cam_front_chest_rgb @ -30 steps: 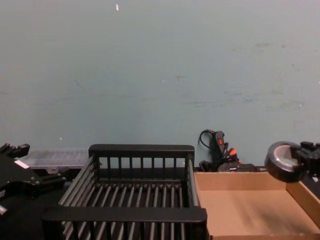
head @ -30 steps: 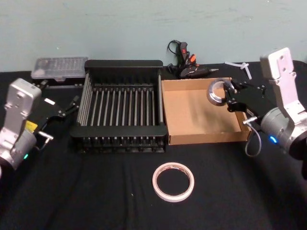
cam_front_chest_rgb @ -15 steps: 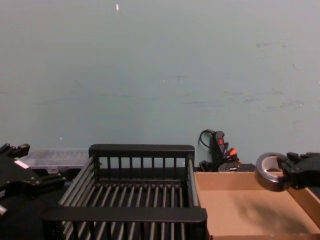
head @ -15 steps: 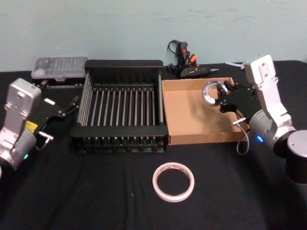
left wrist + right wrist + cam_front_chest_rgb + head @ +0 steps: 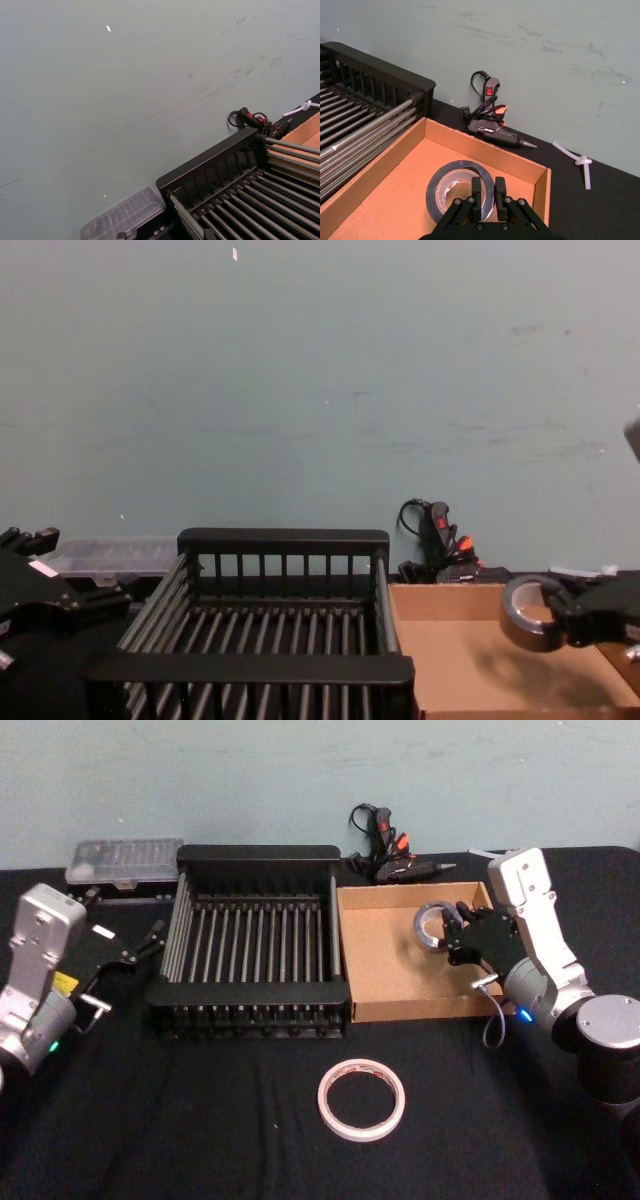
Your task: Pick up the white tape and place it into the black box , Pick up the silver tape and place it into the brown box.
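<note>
**Lab / workshop test bench**

Looks like a lab or workshop setup, not a home. Table [image 5: 200, 1140] covered edge to edge w/ plain black cloth, pushed against a bare, scuffed pale-green wall [image 5: 300, 770]. Along the table's back edge: a hot glue gun [image 5: 385, 855] w/ coiled cord, a clear plastic parts case [image 5: 125, 862] near the back left corner, a white zip tie [image 5: 580, 162]. Two robot arms over the table.

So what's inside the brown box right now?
Inside the brown box, the right gripper holds the silver tape low over the bare floor. Whether the roll touches the floor is hidden.
</note>
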You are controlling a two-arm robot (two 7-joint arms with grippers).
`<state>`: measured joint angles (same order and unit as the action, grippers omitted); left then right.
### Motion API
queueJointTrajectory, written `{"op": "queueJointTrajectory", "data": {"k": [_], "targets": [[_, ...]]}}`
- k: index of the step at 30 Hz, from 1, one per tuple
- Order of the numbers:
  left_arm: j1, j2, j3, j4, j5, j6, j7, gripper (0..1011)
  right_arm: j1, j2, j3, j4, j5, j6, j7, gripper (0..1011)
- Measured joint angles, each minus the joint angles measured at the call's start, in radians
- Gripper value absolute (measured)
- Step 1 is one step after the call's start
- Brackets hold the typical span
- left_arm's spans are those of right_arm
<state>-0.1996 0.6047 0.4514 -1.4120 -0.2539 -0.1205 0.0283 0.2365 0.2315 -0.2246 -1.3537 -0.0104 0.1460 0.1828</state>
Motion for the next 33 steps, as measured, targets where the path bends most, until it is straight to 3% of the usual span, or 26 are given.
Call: {"op": "queueJointTrajectory", "data": {"k": [15,20,33], "targets": [[0.000,0.000,0.000,0.000,0.000,0.000,0.000,1001,0.003,-0.005,0.003,0.009,-0.007,0.003,0.003,165],[0.000,0.000,0.000,0.000,0.000,0.000,0.000,1001,0.002,-0.004,0.003,0.007,-0.006,0.003,0.003,270],[0.000,0.000,0.000,0.000,0.000,0.000,0.000,1001,0.001,-0.003,0.003,0.004,-0.004,0.004,0.002,712]]}}
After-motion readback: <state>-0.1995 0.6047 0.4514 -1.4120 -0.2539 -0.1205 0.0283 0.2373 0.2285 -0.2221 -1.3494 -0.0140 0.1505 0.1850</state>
